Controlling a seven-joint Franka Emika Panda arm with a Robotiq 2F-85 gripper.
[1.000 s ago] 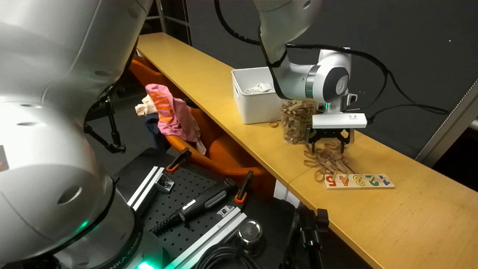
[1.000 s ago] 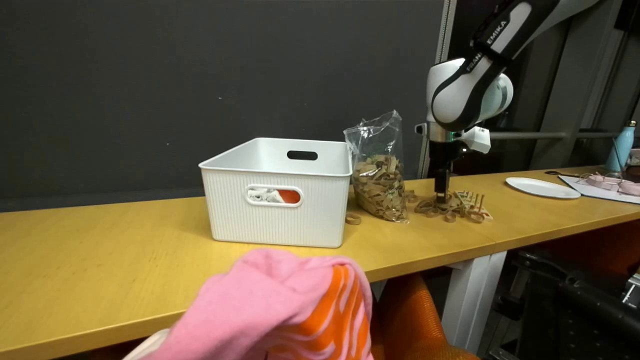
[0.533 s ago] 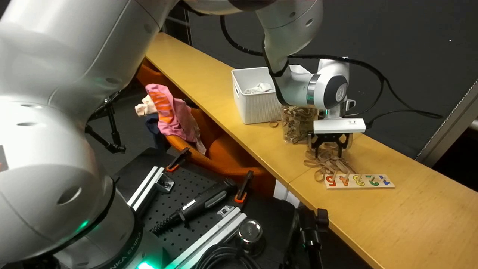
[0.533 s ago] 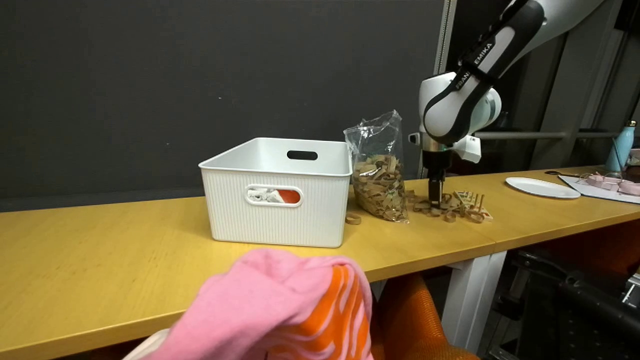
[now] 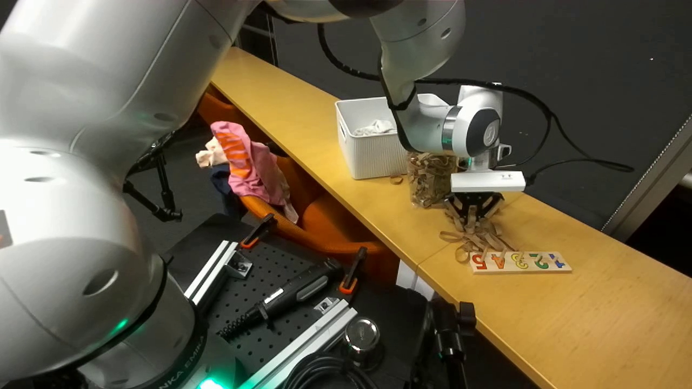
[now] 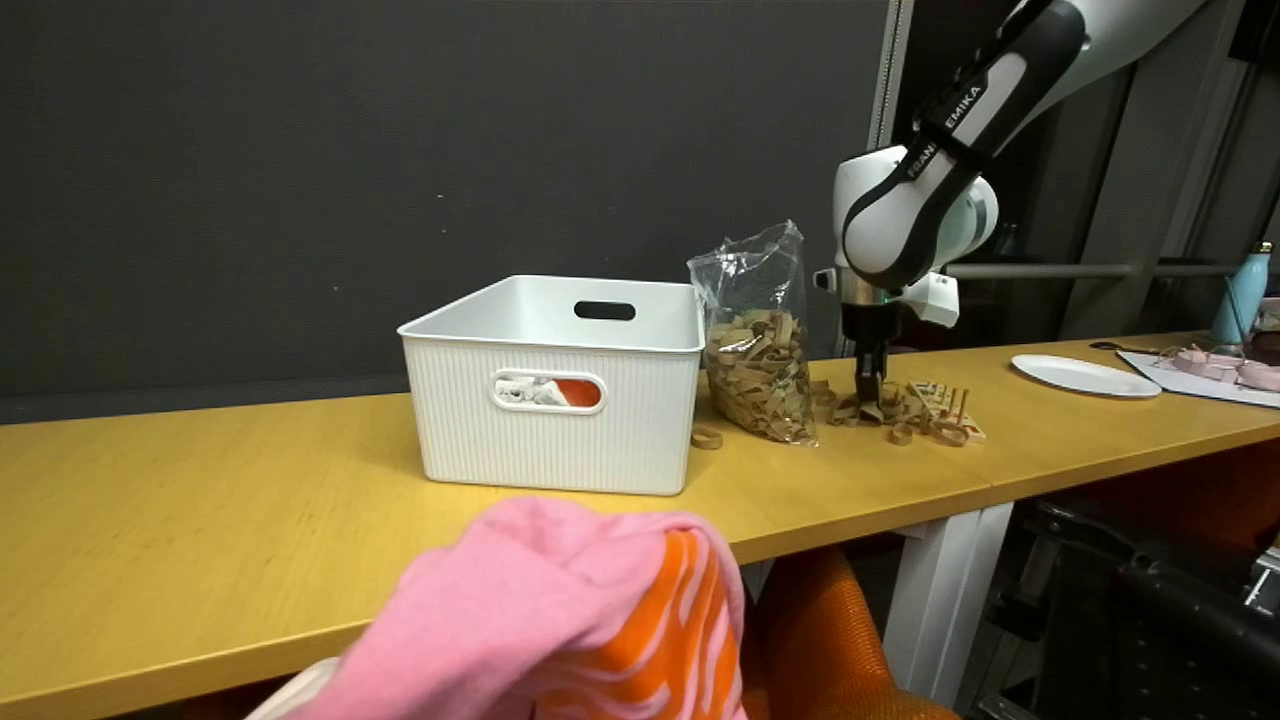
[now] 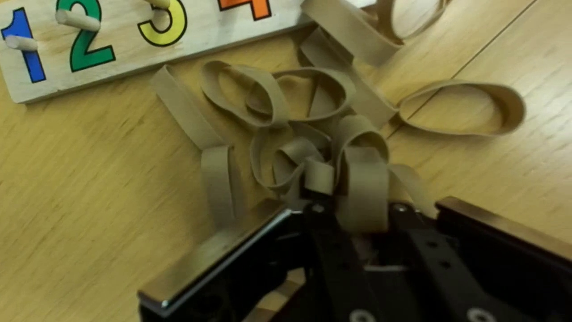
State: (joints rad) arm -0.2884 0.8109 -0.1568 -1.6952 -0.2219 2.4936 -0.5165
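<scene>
Wrist view: some tan bands [image 7: 367, 188] are clenched in the gripper [image 7: 359, 208]; other loops [image 7: 275, 96] are spread just ahead of it, toward a numbered peg board [image 7: 127, 47], laid with its long axis roughly crosswise to the gripper.

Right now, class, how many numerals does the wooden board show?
5. Left to right in an exterior view: red 5, orange 4, yellow 3, green 2, blue 1.

Room: judged to be a robotics lab
Perforated board [image 5: 270, 271]: fitted with metal rails [image 5: 303, 344] and clamps [image 5: 348, 284]
Robot arm [image 5: 97, 119]: mounted beside the board
Tabletop [image 5: 594, 313]: paired, office-style, with an orange chair [image 5: 330, 221]
</scene>
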